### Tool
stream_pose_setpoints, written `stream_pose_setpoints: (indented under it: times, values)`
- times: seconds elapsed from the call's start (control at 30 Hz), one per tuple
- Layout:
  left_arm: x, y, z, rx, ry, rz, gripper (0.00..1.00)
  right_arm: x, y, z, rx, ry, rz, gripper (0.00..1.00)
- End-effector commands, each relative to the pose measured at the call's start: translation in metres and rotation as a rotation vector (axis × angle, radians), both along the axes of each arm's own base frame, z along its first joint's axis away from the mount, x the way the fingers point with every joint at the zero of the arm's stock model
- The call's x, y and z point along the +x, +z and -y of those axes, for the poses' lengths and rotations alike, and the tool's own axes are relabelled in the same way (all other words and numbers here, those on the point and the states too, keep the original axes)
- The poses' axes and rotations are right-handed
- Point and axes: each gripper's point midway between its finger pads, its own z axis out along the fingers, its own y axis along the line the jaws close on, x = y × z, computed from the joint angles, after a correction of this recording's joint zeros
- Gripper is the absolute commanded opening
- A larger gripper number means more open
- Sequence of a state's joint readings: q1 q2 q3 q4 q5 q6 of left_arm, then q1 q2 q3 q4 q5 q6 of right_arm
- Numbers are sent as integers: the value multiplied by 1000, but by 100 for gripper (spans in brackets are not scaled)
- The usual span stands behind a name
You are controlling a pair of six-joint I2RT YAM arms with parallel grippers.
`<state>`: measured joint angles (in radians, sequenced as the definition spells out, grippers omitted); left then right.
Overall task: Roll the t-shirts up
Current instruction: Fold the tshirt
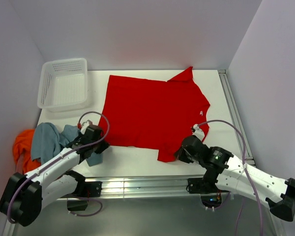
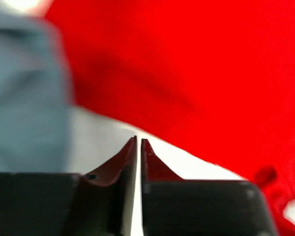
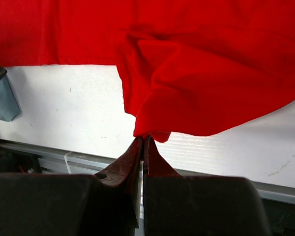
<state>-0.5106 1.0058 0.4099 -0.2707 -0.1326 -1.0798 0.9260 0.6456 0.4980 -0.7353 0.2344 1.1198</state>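
the red t-shirt (image 1: pixel 147 110) lies spread mostly flat in the middle of the counter (image 1: pixel 132 160), one sleeve pointing to the far side and the other hanging toward the near edge, where the cloth is bunched and folded on itself. the right fingers (image 3: pixel 140 145) are pinched together on the very tip of that near sleeve, with only a little fabric between them. the left fingers (image 2: pixel 135 147) are closed to a bare sliver and hold nothing; they sit just short of the shirt's near hem corner, over the edge of the blue-grey t-shirt (image 1: pixel 46 137), which is heaped with the orange t-shirt (image 1: pixel 22 145) at the left. the step looks like squaring up the shirt before rolling. the sleeve is best carried low and laid inward over the body, so the fold lands flat rather than dragging the whole shirt. the grip is shallow and could slip, so a slow pull suits it. the left fingers would have to open before taking the hem, and should catch red cloth only.
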Motion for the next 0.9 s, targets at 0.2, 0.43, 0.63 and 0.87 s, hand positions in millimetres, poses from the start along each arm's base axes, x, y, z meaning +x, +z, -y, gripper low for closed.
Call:
stream_pose_setpoints:
  times: [0.2, 0.43, 0.63, 0.87]
  values:
    - [-26, -16, -83, 115, 376, -121, 0, 14, 8, -3, -7, 13, 50, 0]
    - [-33, -35, -118, 238, 608, -287, 0, 19, 11, 0, -2, 13, 71, 0]
    - [-25, -25, -172, 428, 811, -395, 0, 23, 10, 1, -11, 31, 71, 0]
    - [-10, -17, -224, 318, 949, -345, 0, 30, 8, 1, -21, 47, 63, 0]
